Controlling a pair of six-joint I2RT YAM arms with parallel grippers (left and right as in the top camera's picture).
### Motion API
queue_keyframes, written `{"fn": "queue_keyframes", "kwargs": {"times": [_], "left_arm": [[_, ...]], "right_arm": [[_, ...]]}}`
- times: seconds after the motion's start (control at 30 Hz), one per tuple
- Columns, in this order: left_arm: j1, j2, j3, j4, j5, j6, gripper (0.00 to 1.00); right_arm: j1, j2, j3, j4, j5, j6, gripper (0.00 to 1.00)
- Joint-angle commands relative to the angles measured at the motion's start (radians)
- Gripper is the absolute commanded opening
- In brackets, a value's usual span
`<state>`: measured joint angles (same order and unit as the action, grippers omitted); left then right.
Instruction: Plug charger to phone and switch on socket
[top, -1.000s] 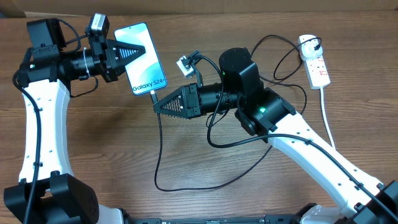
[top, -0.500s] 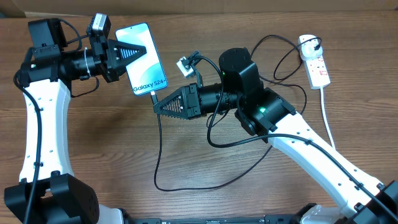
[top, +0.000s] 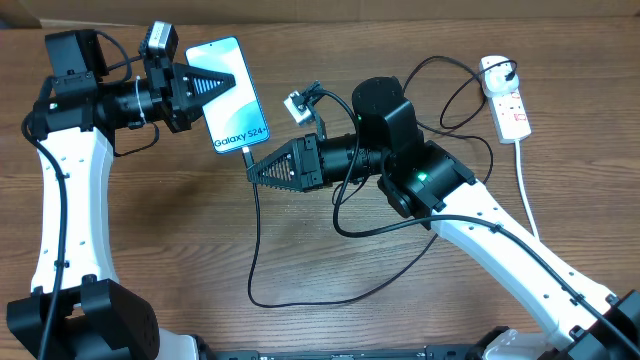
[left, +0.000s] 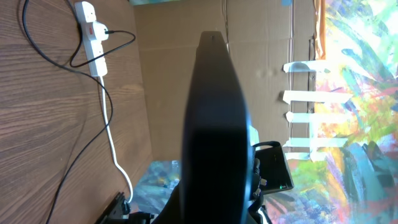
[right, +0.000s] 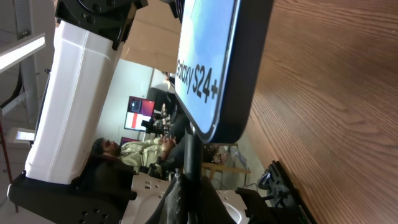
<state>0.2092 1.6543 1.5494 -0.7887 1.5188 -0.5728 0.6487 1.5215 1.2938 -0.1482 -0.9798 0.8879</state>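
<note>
Overhead: phone (top: 236, 118) near table (top: 180, 250) back edge, left of centre, teal screen up, "Galaxy S24+" text. Left claw (top: 228, 80) together, tip over screen; contact unclear. Right claw (top: 252, 170) clamped on charger (top: 254, 240) just below phone's bottom edge; black cable loops toward front edge. Socket (top: 508, 100) white, red markings, back right corner. Right wrist only: phone's dark edge, charger tip (right: 191, 155) meeting it. Left wrist only: phone edge-on, blurred, socket (left: 91, 37) far off.
</note>
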Motion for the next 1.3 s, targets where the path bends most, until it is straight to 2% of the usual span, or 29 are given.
{"fn": "queue_keyframes", "kwargs": {"times": [0.0, 1.27], "left_arm": [[-0.013, -0.007, 0.008, 0.000, 0.063, 0.012, 0.04], [-0.034, -0.007, 0.008, -0.012, 0.063, 0.012, 0.04]], "right_arm": [[-0.005, 0.009, 0.015, 0.013, 0.017, 0.019, 0.04], [-0.028, 0.024, 0.015, 0.028, 0.020, 0.052, 0.04]]}}
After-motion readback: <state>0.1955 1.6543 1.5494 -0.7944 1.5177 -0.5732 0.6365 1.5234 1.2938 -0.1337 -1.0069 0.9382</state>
